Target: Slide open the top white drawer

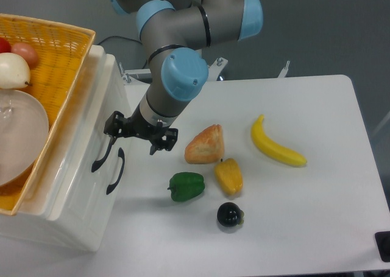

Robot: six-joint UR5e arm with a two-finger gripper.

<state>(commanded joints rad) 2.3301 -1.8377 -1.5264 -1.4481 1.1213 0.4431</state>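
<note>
Currently the gripper [139, 134] sits with fingers spread apart, one fingertip at the black handle [101, 153] of the closed top white drawer [85, 115].

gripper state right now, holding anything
Gripper: open, holding nothing, right at the top white drawer handle; whether a finger touches the handle cannot be told.

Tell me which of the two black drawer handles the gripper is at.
The gripper is at the upper handle, on the top white drawer; the lower handle sits clear of it.
</note>
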